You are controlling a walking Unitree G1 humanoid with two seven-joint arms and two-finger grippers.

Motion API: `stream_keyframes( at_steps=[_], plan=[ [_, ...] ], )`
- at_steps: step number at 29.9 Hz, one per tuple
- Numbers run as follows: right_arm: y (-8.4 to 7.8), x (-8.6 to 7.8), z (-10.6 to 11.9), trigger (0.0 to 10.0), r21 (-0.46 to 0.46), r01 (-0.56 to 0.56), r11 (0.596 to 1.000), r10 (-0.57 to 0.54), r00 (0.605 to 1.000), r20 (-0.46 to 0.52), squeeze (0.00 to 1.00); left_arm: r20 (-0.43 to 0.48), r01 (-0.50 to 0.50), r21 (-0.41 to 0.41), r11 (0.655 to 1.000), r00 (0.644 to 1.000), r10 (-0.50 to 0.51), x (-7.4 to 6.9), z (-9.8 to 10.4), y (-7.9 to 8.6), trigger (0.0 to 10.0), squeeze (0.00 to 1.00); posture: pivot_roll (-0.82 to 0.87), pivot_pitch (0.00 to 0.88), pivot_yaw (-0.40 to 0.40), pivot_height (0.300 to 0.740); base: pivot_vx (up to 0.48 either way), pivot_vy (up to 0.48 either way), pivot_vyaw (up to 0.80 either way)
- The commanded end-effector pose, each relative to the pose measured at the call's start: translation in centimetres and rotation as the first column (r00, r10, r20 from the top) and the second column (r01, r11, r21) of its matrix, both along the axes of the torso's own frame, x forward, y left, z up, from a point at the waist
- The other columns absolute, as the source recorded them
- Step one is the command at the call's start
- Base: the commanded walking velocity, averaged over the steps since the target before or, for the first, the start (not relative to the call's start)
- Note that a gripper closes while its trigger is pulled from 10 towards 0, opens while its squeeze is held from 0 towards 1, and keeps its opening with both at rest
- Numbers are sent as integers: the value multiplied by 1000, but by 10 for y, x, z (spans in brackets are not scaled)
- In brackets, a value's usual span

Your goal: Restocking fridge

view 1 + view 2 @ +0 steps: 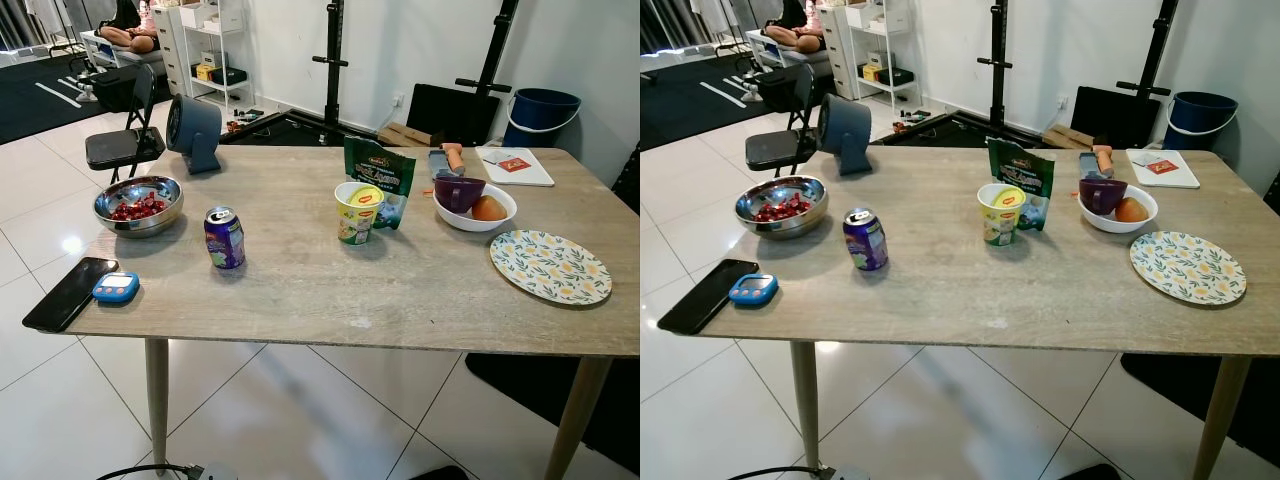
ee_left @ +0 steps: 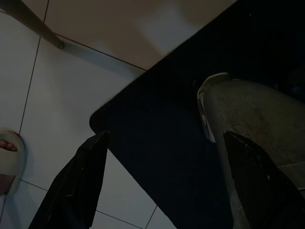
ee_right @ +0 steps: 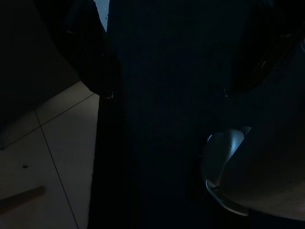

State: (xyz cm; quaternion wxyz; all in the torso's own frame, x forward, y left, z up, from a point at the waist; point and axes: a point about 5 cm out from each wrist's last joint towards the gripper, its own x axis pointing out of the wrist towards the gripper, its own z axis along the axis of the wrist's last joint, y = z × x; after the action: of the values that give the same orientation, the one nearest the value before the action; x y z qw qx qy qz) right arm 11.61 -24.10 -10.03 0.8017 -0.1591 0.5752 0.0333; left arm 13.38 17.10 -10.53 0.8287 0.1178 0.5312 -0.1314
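You face the bench (image 1: 300, 290) front-on. The purple can (image 1: 224, 238) stands left of centre, back from the near edge with bare wood around it; the noodle cup (image 1: 358, 212) sits mid-bench, touching the green pouch (image 1: 381, 180). A phone (image 1: 70, 292) overhangs the near left corner. Your left tool (image 2: 162, 157) hangs released over dark mat and floor tiles. Your right tool's state: cannot tell.

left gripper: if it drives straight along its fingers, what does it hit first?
Likely the dark floor mat: the open left gripper points down at it, with nothing visible between. Depth is unclear in the shade.
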Motion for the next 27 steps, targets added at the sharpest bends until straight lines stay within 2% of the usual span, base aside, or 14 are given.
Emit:
stream_keyframes(
  at_steps=[1,27],
  plan=[
    [4,0,-1,10000,10,-10,1000,10,1000,-1,0,-75,-6,-20,1000,997,4,-17,-6,-3,10000,0,-27,62,-3,740,0,0,0],
    [4,0,-1,10000,14,-10,1000,10,1000,-2,0,-81,-8,-26,1000,997,5,-17,-6,-5,10000,0,-30,61,-4,740,0,0,0]
  ],
)
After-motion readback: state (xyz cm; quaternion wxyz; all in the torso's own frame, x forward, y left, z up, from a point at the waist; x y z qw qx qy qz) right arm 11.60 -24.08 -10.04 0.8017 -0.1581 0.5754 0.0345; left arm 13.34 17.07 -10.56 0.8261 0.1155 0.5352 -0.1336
